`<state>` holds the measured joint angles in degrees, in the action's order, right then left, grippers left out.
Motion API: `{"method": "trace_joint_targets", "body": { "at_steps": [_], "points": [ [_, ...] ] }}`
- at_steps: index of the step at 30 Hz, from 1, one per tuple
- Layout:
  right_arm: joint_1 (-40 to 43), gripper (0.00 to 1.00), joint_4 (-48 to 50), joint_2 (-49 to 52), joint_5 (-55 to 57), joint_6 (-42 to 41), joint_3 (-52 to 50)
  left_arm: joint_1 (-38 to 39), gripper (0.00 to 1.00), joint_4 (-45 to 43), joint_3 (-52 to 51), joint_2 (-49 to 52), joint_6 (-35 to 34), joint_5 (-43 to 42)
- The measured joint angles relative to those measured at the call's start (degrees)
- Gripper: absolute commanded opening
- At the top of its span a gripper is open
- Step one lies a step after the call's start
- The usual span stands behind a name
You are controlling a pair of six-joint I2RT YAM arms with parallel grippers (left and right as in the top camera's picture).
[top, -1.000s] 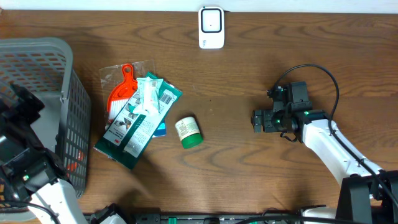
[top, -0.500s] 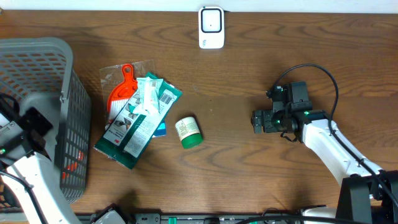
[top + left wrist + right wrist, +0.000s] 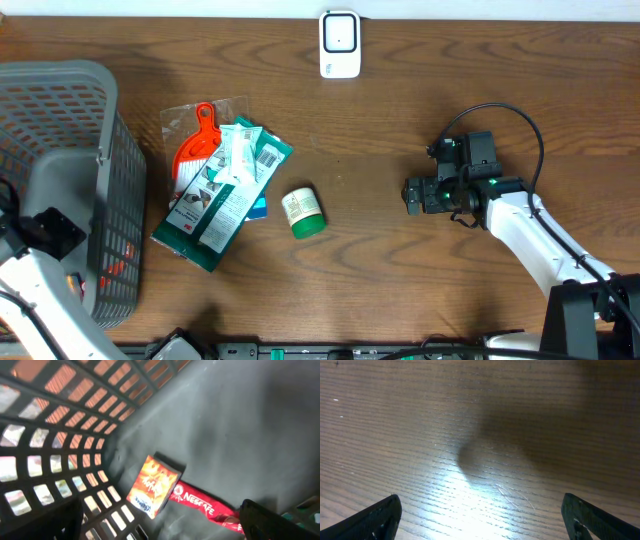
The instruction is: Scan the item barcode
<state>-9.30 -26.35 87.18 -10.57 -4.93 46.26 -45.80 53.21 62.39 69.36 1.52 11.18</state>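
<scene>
Green-capped bottle (image 3: 302, 212) lay cap toward us; only our left wrist saw the Nescafe sachet (image 3: 205, 505); left gripper (image 3: 162, 520) and right gripper (image 3: 480, 520) gaped wide.

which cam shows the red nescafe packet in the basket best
Left wrist: the Nescafe packet lies on the basket floor, label readable. Overhead gives only red glimpses through the basket wall; right wrist shows just tabletop.

Dark brown wood-grain table (image 3: 400, 280) fills overhead view. Along table's far edge runs a pale strip (image 3: 500, 8), wall or ledge, can't tell. Right wrist view: bright glare patch (image 3: 470, 495) on table surface, w/ soft shadow (image 3: 520, 445) just beside it.
</scene>
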Motion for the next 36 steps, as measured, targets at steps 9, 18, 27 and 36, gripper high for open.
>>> {"method": "trace_joint_targets", "body": {
  "at_steps": [9,18,27,36],
  "points": [
    [0.00,0.99,0.00,0.00,-0.11,0.02,0.00,-0.61,0.99,0.26,0.00,9.84,-0.02,-2.38],
    [0.00,0.99,0.00,0.00,-0.11,0.46,0.00,-0.61,0.99,0.90,0.00,19.10,-0.09,-3.32],
    [0.00,0.99,-0.09,0.00,-0.11,1.11,0.00,-0.61,0.98,1.95,0.00,19.63,-1.29,4.20],
    [0.00,0.99,-0.13,0.00,-0.11,1.29,0.00,-0.94,0.99,0.76,0.00,19.63,-1.55,12.35]
  ]
}}
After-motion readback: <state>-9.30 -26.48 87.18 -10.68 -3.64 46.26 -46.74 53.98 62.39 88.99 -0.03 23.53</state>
